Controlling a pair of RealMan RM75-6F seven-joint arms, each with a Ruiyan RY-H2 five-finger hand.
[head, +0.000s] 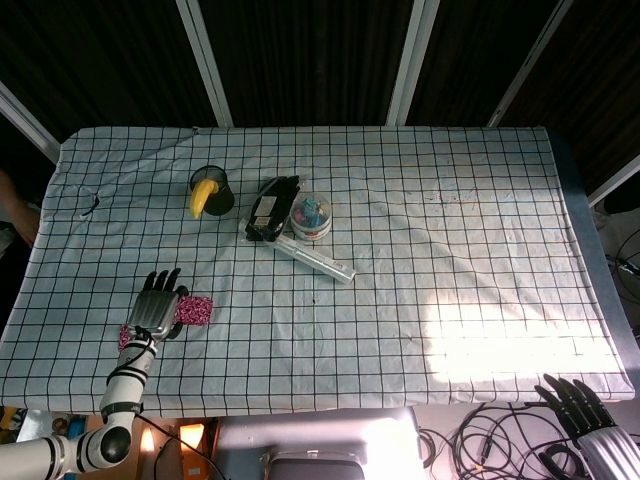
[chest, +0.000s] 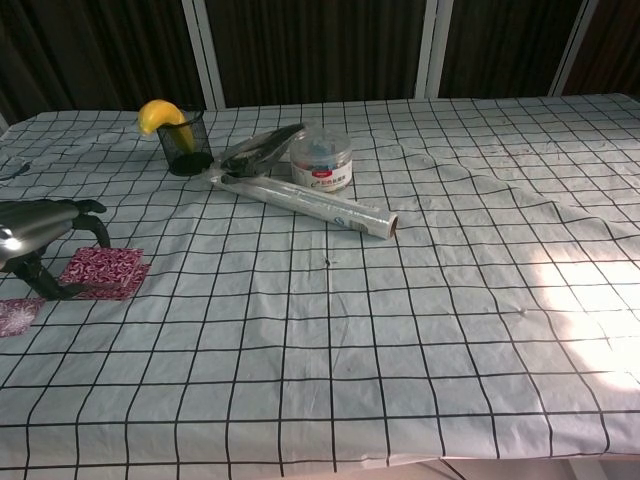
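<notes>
My left hand (head: 157, 308) (chest: 40, 235) is at the table's near left, fingers arched and spread over a pink patterned square (head: 196, 309) (chest: 105, 272). Its thumb reaches down to the square's left edge and seems to touch it, while a fingertip holds the far edge. I grip the square between thumb and finger, lifting it off another one. A third pink patterned piece (head: 125, 337) (chest: 17, 314) lies flat just behind the hand, towards the wrist. My right hand (head: 588, 418) hangs below the table's near right corner with its fingers spread, holding nothing. The chest view does not show it.
A black mesh cup (head: 213, 191) (chest: 185, 142) with a banana (head: 203, 197) (chest: 160, 113) stands at the back left. Beside it lie a black tool (head: 271, 208), a round clear tub (head: 311, 215) (chest: 322, 162) and a film roll (head: 317, 260) (chest: 315, 203). Cables lie under the near right edge.
</notes>
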